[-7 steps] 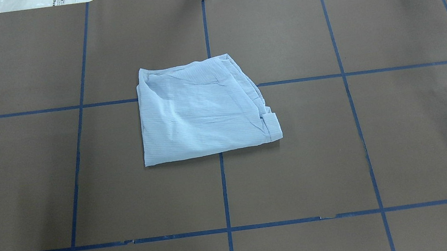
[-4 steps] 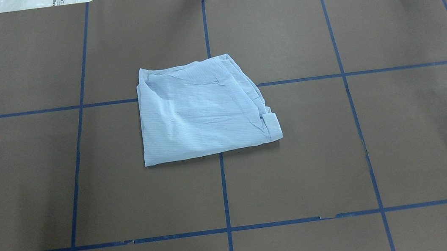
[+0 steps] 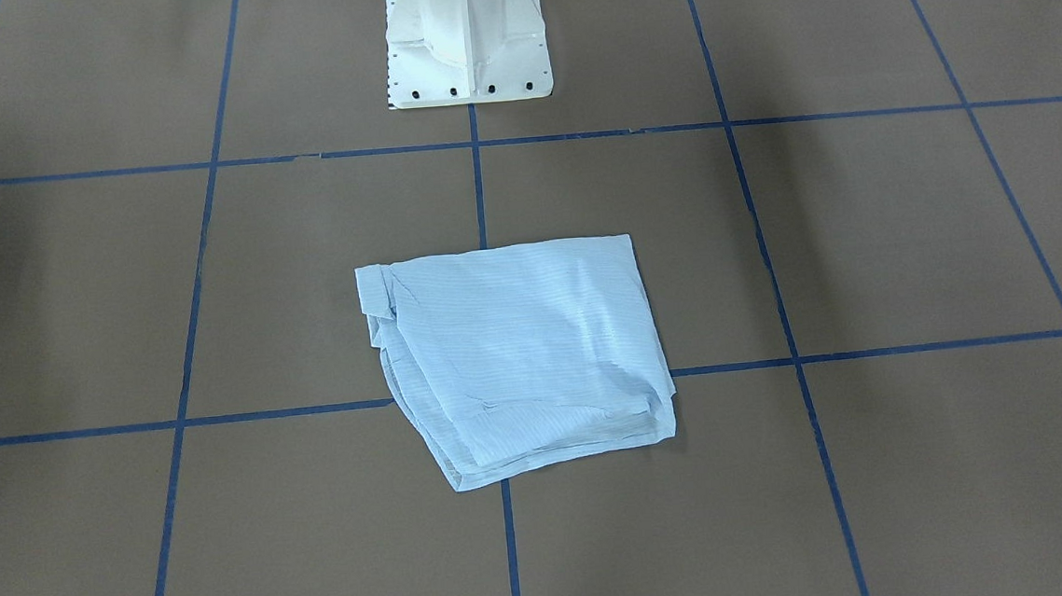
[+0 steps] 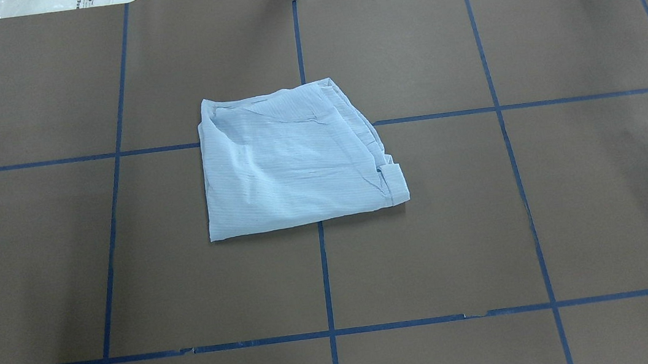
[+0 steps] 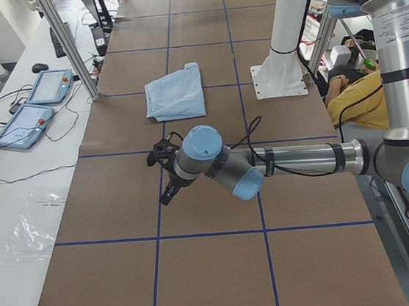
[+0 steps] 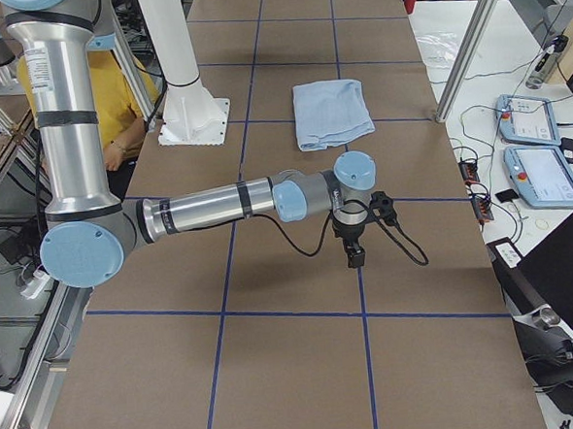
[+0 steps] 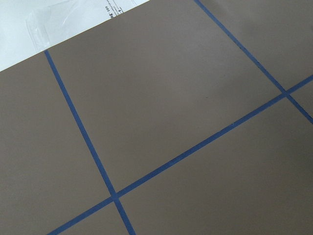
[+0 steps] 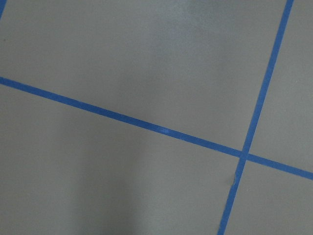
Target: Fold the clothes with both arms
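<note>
The light-blue pinstriped shirt [image 4: 297,166] lies folded into a rough square flat on the brown table, near its middle; it also shows in the front view [image 3: 516,355] and both side views [image 5: 175,93] [image 6: 332,112]. Neither arm touches it. The left gripper [image 5: 166,194] hangs low over bare table well to the left of the shirt; I cannot tell whether it is open. The right gripper [image 6: 354,257] hangs low over bare table well to the right of the shirt; I cannot tell its state either. Both wrist views show brown table and blue tape, and the left one also some of the white bench.
Blue tape lines [image 4: 326,280] grid the table. The white pedestal base [image 3: 467,50] stands at the robot's side of the table. Teach pendants [image 5: 49,86] [image 6: 529,122] and cables lie on the far bench. A person in yellow [image 5: 361,98] sits behind the robot.
The shirt has not moved. A small dark tip has come into the overhead view at its right edge.
</note>
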{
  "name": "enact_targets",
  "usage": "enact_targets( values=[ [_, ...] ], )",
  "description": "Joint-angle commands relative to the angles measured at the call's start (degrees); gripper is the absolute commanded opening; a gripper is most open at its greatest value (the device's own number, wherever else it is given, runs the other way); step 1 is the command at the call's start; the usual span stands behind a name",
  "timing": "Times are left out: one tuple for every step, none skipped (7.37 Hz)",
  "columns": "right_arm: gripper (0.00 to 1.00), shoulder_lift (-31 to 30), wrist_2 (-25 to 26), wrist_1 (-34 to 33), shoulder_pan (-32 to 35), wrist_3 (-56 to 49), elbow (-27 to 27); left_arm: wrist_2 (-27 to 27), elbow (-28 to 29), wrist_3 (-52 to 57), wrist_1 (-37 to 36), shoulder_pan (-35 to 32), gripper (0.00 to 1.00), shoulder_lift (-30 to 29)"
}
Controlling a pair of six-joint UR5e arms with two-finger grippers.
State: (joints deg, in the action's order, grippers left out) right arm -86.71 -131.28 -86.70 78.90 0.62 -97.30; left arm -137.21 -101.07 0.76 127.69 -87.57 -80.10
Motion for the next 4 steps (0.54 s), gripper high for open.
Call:
enact_targets(
  values=[
    [1.00,0.6,0.2,1.1,-0.8,0.2,0.7,0.3,-0.5,-0.2,0.4,0.0,1.00,0.4],
    [1.00,0.7,0.2,1.4,-1.4,0.2,0.7,0.3,-0.7,-0.3,0.4,0.0,1.00,0.6],
    [1.00,0.7,0.2,1.6,-1.6,0.3,0.7,0.0,-1.1,-0.3,0.5,0.0,1.00,1.0],
    [1.00,1.2,0.2,1.6,-1.9,0.3,1.1,0.0,-1.0,-0.3,0.7,0.0,1.00,1.2]
  ],
)
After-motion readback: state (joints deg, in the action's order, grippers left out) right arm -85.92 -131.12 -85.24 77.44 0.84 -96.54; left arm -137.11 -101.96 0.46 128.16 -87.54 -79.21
